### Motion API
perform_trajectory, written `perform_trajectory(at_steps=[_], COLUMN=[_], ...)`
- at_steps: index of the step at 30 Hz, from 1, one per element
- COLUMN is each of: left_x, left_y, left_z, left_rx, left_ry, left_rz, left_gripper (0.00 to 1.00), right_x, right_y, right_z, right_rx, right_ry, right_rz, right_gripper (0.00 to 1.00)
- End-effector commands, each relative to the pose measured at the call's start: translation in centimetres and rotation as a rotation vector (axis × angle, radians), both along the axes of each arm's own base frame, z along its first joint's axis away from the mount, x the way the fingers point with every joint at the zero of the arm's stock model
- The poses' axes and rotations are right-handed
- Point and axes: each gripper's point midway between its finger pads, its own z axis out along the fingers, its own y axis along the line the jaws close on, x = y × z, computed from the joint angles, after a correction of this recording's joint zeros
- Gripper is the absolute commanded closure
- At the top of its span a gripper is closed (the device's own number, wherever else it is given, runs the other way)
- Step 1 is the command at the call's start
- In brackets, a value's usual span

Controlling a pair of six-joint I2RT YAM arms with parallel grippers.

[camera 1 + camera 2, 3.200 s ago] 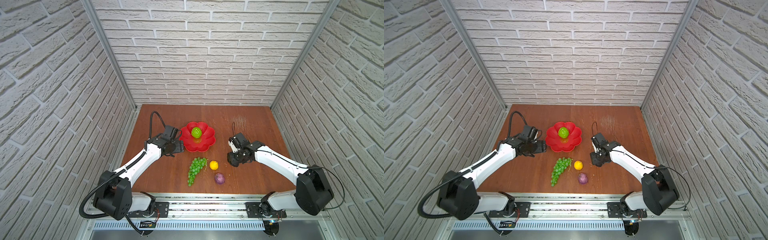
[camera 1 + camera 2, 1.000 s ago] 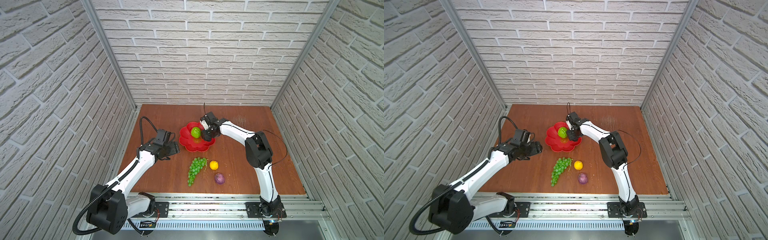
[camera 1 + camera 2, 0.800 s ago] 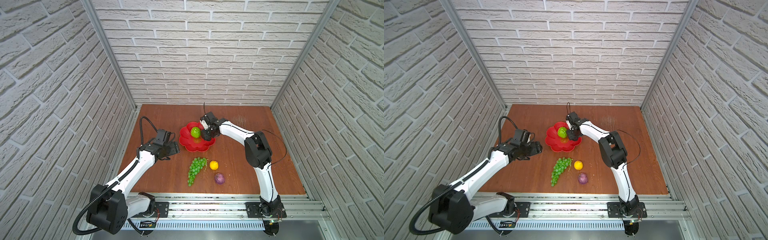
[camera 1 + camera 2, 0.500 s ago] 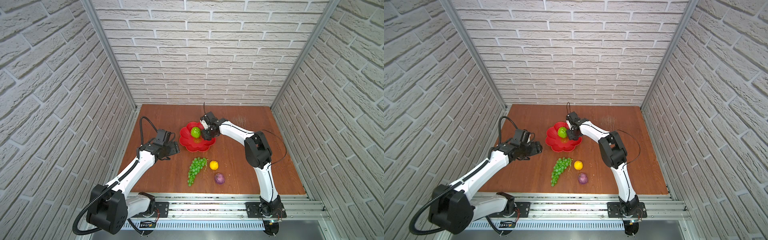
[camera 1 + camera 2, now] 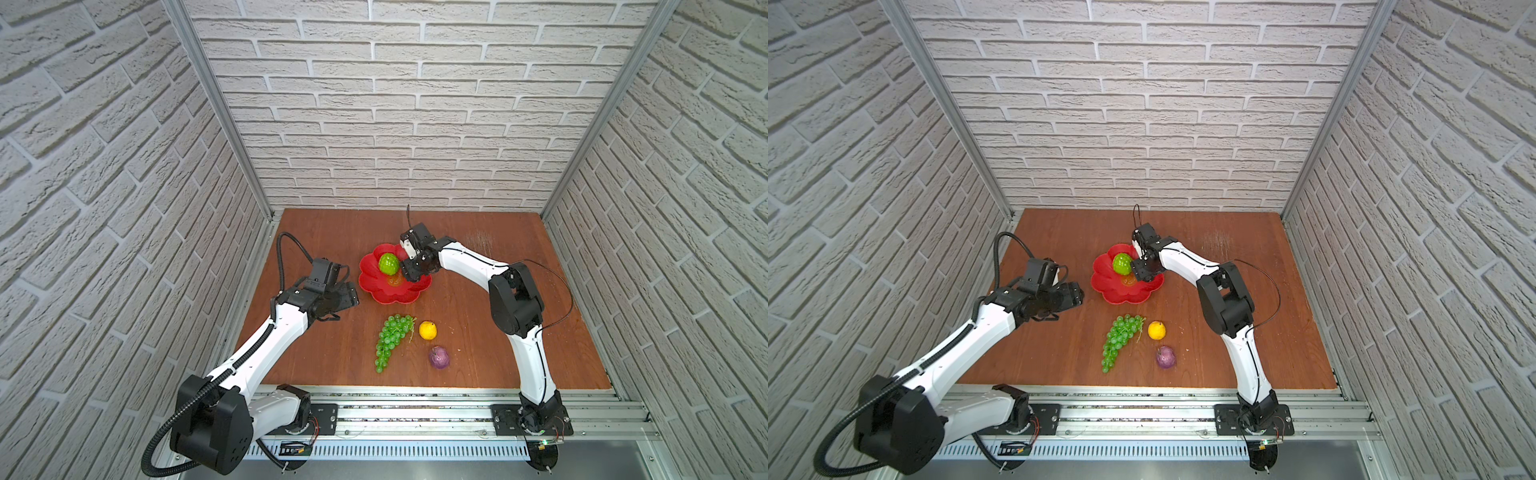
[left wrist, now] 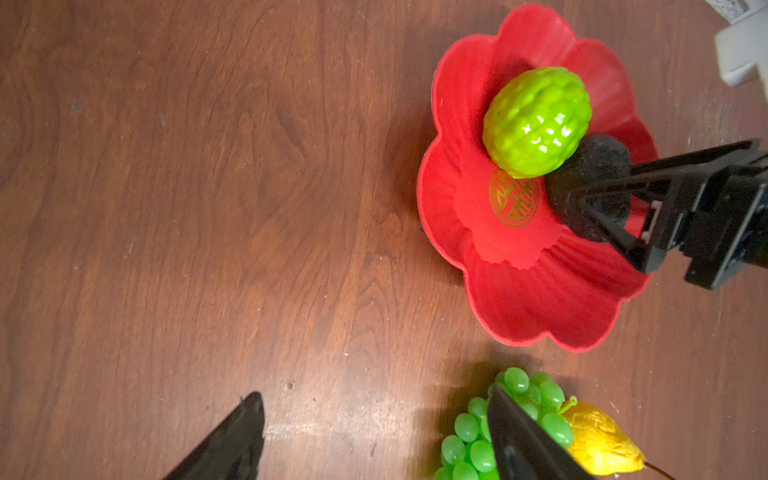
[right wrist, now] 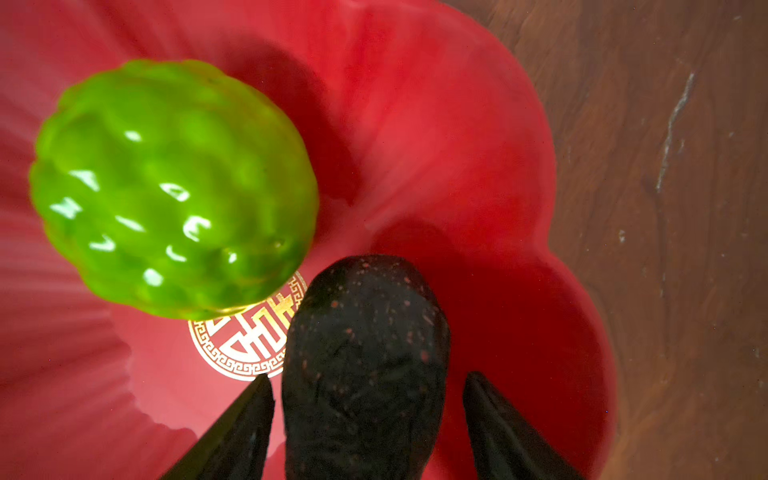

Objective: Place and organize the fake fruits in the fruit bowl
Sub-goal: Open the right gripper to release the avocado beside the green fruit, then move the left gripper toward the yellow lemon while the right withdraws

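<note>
Red flower-shaped fruit bowl (image 7: 457, 124) on the wooden counter (image 5: 478, 332), holding the bumpy green ball (image 7: 174, 187) and, just beside it, the dark avocado (image 7: 365, 316). The right tool (image 7: 368, 379) straddles the avocado with its jaws apart, a gap showing on each side, so it grips nothing. In both top views this tool hides the avocado almost wholly. The gold emblem (image 7: 245, 345) at the bowl's centre, a stylised character inside a fret border, is partly covered by both fruits and cannot be read as a word. The left tool (image 6: 374, 395) hangs over bare counter beside the bowl, jaws wide and empty. Outside the bowl, nearer the robot's base, lie the grape bunch (image 5: 390, 338), the lemon (image 5: 427, 330) just beside it, and the purple fruit (image 5: 439, 358). In the left wrist view the frame edge cuts off bunch and lemon, and one finger crosses the bunch.
</note>
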Motion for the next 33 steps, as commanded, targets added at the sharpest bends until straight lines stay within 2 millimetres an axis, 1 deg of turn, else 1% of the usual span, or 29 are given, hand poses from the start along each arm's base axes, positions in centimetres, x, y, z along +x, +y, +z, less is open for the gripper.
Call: perform_trajectory(at_steps=[1, 7, 9, 10, 11, 13, 15, 18, 20, 23, 26, 28, 30, 33], left_x=[-0.5, -1.1, -1.3, -1.4, -1.6, -2.0, -2.4, -2.7, -2.7, -3.0, -3.6, -4.0, -4.3, -4.6], left_y=[-0.2, -1.3, -1.9, -2.2, -2.6, -3.4, -4.2, -5.3, -6.1, -7.8, -10.2, -11.8, -14.0, -17.1], left_z=[0.1, 0.3, 0.4, 0.6, 0.5, 0.5, 0.5, 1.1, 1.1, 0.9, 1.1, 1.1, 0.9, 0.6], left_rx=[-0.005, -0.016, -0.016, -0.017, -0.014, -0.002, 0.017, 0.031, 0.028, 0.026, 0.045, 0.055, 0.045, 0.059], left_ry=[0.008, 0.032, 0.043, 0.047, 0.055, 0.069, 0.078, 0.062, 0.063, 0.091, 0.101, 0.104, 0.118, 0.138], left_rz=[-0.004, -0.065, -0.098, -0.116, -0.139, -0.181, -0.218, -0.265, -0.292, -0.344, -0.419, -0.462, -0.511, -0.589], left_gripper=[0.16, 0.16, 0.16, 0.16, 0.16, 0.16, 0.16, 0.17, 0.17, 0.18, 0.19, 0.19, 0.18, 0.18], right_x=[0.5, -0.5, -1.1, -1.4, -1.9, -2.9, -4.2, -6.1, -7.4, -9.7, -11.9, -13.3, -14.5, -16.7], right_y=[0.7, 0.3, 0.3, 0.2, 0.1, -0.1, -0.7, -2.1, -3.0, -5.0, -6.7, -7.7, -9.1, -11.0], right_z=[5.0, 8.8, 10.0, 10.9, 11.6, 12.6, 12.9, 13.1, 12.3, 11.0, 10.1, 10.0, 9.6, 8.0], right_rx=[0.054, 0.089, 0.109, 0.120, 0.134, 0.155, 0.174, 0.187, 0.185, 0.158, 0.127, 0.110, 0.081, 0.062], right_ry=[-0.088, -0.147, -0.161, -0.172, -0.176, -0.188, -0.205, -0.229, -0.224, -0.200, -0.173, -0.167, -0.167, -0.139], right_rz=[0.014, 0.028, 0.040, 0.041, 0.041, 0.046, 0.040, 0.013, -0.002, -0.043, -0.063, -0.073, -0.097, -0.153], right_gripper=[0.26, 0.25, 0.25, 0.25, 0.25, 0.25, 0.26, 0.26, 0.26, 0.27, 0.28, 0.29, 0.29, 0.29])
